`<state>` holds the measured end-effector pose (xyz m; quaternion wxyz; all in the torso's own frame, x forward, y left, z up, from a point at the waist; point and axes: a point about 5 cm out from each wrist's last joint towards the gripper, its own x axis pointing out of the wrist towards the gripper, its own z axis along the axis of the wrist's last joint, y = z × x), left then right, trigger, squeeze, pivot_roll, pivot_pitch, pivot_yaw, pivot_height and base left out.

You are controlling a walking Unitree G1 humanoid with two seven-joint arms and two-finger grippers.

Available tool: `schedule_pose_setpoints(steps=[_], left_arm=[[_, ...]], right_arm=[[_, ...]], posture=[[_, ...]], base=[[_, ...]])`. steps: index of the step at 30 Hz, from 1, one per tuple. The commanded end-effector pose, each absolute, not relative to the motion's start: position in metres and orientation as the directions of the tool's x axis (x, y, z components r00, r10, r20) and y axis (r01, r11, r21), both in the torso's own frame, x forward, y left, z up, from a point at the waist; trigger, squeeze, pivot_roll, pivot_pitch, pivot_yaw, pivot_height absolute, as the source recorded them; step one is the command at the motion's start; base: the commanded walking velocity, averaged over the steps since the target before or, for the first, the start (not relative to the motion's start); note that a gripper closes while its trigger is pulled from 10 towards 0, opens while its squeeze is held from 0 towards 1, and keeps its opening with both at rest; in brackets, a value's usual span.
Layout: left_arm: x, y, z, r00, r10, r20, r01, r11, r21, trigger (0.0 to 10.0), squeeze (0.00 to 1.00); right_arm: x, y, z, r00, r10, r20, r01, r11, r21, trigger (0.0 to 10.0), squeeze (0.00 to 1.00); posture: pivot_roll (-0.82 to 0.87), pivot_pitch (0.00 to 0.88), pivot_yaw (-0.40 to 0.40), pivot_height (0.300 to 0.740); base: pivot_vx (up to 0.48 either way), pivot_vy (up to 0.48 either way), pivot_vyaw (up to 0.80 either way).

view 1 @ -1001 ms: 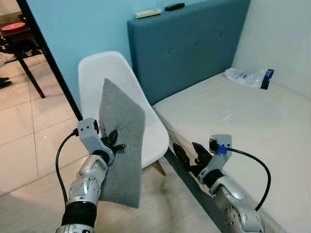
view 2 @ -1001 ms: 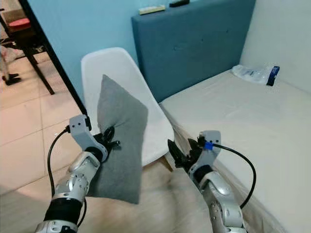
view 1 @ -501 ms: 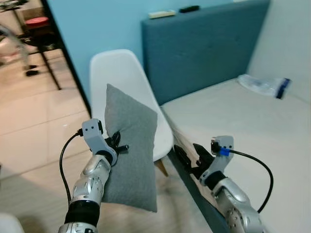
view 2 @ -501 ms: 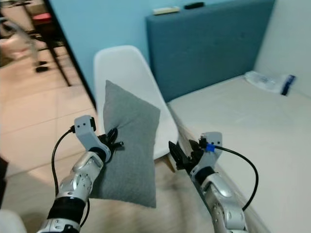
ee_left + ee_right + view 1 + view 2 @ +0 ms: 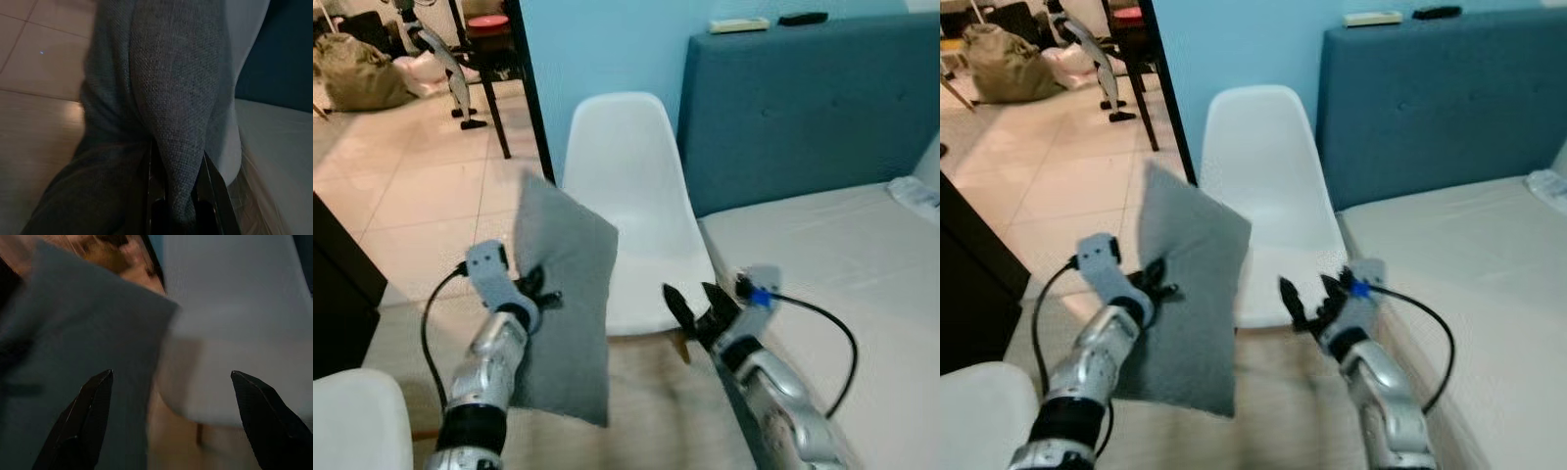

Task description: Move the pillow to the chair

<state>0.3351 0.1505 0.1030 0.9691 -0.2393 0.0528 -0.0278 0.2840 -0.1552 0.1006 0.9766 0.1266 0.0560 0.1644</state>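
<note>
Since a second ago the robot has turned, so the white chair (image 5: 631, 211) now sits dead ahead. Its left gripper (image 5: 536, 291) stays clamped on the grey pillow (image 5: 563, 304), held up in the air just left of the seat. Right gripper (image 5: 1312, 299), fingers spread wide and empty, hovers by the bed (image 5: 842, 245) edge

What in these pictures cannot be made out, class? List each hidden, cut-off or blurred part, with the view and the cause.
- White chair: its legs, in both eye views, hidden under the seat and behind the right gripper.
- Grey pillow: its edge beside the left gripper, hidden by the arm in the eye views.
- Two small items on the blue headboard: too small to identify.
- Right wrist view: blurred, so the pillow's weave is lost.
</note>
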Motion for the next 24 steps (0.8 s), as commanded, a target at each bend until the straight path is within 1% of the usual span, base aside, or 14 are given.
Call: schedule_pose_setpoints(steps=[1,7,13,24], left_arm=[[0.338,0.15,0.113,0.996,-0.09,-0.025,0.069,0.885,-0.461,10.0,0.0],[0.34,0.144,0.119,0.991,-0.13,0.01,0.12,0.88,-0.46,10.0,0.0],[0.342,0.136,0.122,0.987,-0.157,0.027,0.151,0.874,-0.463,10.0,0.0],[0.342,0.121,0.121,0.982,-0.186,0.041,0.182,0.858,-0.481,10.0,0.0]], right_arm=[[0.282,-0.157,0.095,0.942,0.322,-0.097,-0.286,0.92,0.269,10.0,0.0],[0.288,-0.16,0.1,0.95,0.302,-0.074,-0.273,0.924,0.266,10.0,0.0],[0.294,-0.161,0.102,0.958,0.278,-0.071,-0.252,0.932,0.26,10.0,0.0],[0.302,-0.155,0.105,0.949,0.307,-0.067,-0.282,0.926,0.25,10.0,0.0]], posture=[[-0.14,0.087,0.051,0.74],[-0.14,0.073,0.053,0.74],[-0.14,0.058,0.048,0.74],[-0.14,0.039,0.03,0.74]], base=[[0.0,0.0,0.0],[0.0,0.0,0.0],[0.247,0.0,0.0],[0.256,0.0,0.0]])
